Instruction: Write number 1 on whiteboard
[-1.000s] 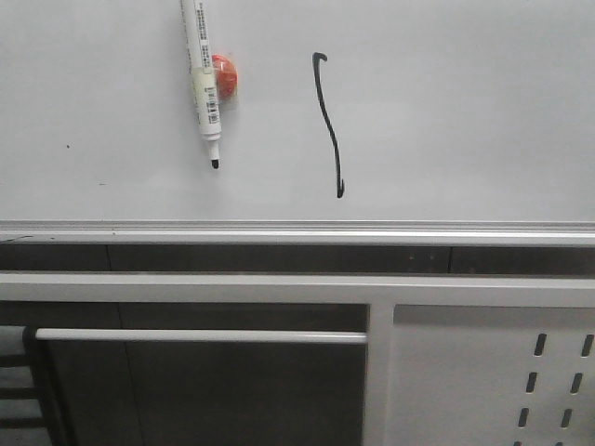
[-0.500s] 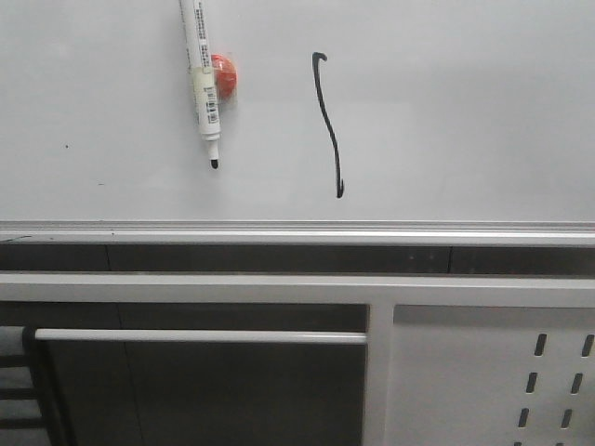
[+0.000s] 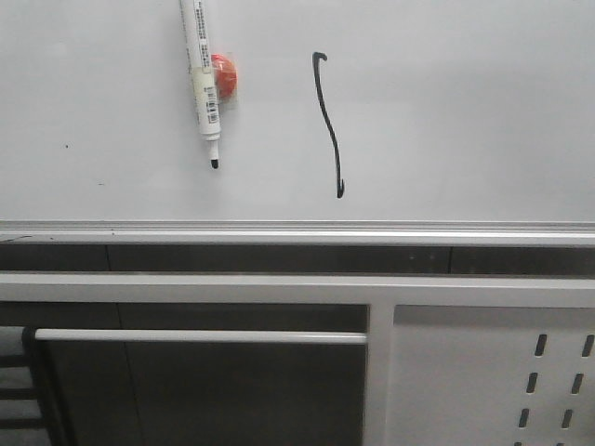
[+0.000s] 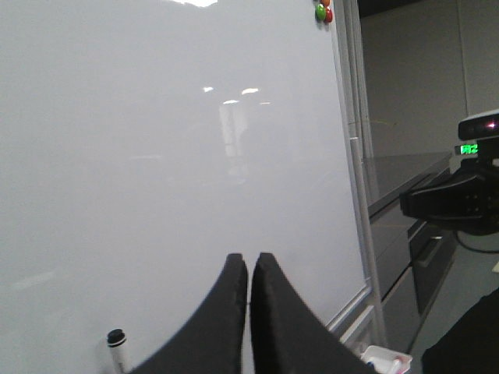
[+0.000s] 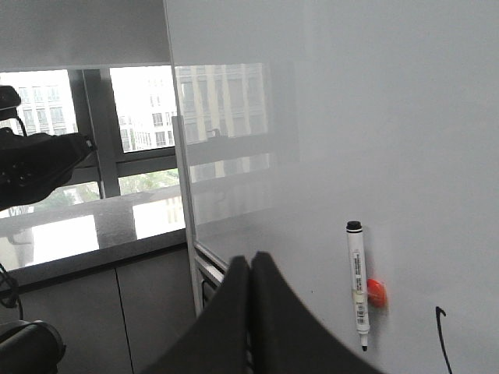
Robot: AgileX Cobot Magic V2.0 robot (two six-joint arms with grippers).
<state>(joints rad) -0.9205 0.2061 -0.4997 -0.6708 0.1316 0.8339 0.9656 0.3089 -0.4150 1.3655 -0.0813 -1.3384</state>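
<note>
Now the 1 (image 3: 328,125) stands on the whiteboard (image 3: 465,111), right of a marker (image 3: 203,79) hanging tip-down beside a red magnet (image 3: 226,76). Left gripper (image 4: 249,269) and right gripper (image 5: 250,269): fingers pressed together, holding nothing, off the board.

Right hand (image 5: 250,269): two dark fingers pressed flat together, tips meeting, nothing between them.
Whiteboard (image 5: 374,117): glossy pale board filling most of the view, its silver edge strip running down beside the fingers; window reflections show on it.
Marker pen (image 5: 357,284): white barrel, black at both ends, hanging upright on the board, tip down.
Orange-red magnet (image 5: 376,293): round, touching the pen's lower barrel on the side nearer the stroke.
Number 1 (image 5: 443,335): thin black stroke with a small hook at its top, apart from the pen, lower part cut off by the frame.
Window (image 5: 86,132): beyond the board's edge, city buildings outside.
</note>
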